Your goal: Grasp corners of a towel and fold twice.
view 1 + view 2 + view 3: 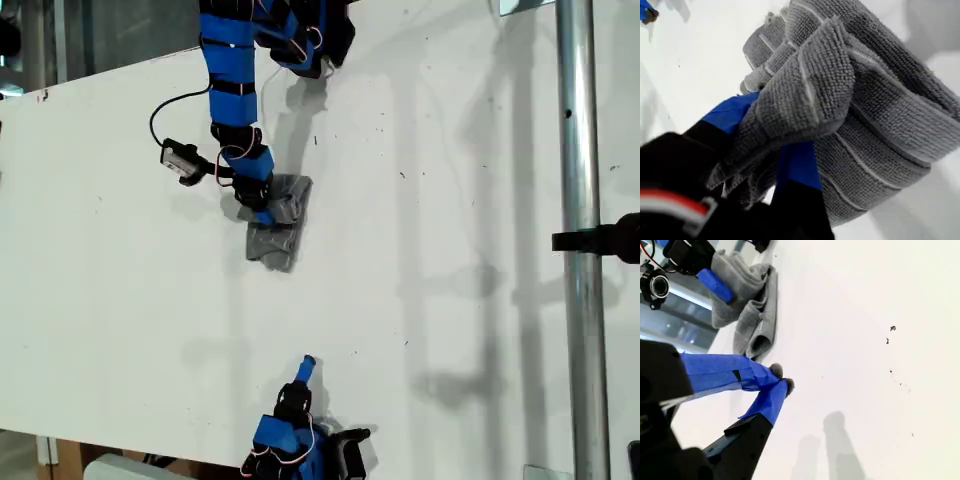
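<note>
Towel (279, 222) apparently lengthwise toward second tool (307, 368).

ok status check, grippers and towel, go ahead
My first gripper shut on the towel, cloth bunched on the table. My second gripper shut, empty, apart from the towel. Nothing in the way.

Grey towel (875, 115), thin pale stripes

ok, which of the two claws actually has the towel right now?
My first claw, on the arm at the exterior view's top, is shut on the towel. My second claw is shut on nothing, apart from the towel, over bare table.
</note>
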Available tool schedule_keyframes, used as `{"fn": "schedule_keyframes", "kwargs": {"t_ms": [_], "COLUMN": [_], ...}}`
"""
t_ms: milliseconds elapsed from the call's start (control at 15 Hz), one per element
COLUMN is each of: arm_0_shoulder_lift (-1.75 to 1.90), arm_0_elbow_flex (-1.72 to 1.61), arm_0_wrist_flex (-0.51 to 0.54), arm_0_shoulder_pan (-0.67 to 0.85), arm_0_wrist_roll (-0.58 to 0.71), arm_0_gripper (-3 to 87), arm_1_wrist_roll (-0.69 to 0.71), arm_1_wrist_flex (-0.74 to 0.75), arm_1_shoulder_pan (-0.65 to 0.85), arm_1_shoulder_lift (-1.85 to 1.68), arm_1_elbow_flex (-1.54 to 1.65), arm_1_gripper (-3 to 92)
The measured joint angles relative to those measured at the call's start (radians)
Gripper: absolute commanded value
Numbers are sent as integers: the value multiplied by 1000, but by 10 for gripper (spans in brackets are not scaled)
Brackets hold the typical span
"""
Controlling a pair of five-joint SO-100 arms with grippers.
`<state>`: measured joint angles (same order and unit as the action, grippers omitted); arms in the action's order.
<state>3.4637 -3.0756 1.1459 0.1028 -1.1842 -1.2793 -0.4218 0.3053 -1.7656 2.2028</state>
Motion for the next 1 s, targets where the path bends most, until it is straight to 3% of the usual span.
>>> {"fn": "schedule_keyframes", "kwargs": {"t_ms": [67, 267, 400, 467, 600, 933, 1000], "arm_0_shoulder_lift": [0, 0, 0, 0, 0, 0, 0], "arm_0_elbow_flex": [0, 0, 0, -3, -20, -38, -38], "arm_0_wrist_flex": [0, 0, 0, 0, 0, 11, 63], "arm_0_shoulder_pan": [0, 0, 0, 0, 0, 3, 12], "arm_0_wrist_roll": [0, 0, 0, 0, -34, -92, -140], "arm_0_gripper": [-16, -16, -14, 27, 83, 98, 54], "arm_1_wrist_roll": [5, 12, 12, 23, 51, -2, -35], "arm_1_wrist_flex": [81, 437, 459, 382, 86, -634, -764], "arm_1_shoulder_pan": [0, 49, 87, 89, 83, 17, 17], "arm_1_shoulder_lift": [-8, -130, -195, -256, -417, -1141, -1292], "arm_1_elbow_flex": [5, 49, 41, 41, 72, 483, 551], "arm_1_gripper": [210, 210, 210, 210, -2, -3, -3]}}
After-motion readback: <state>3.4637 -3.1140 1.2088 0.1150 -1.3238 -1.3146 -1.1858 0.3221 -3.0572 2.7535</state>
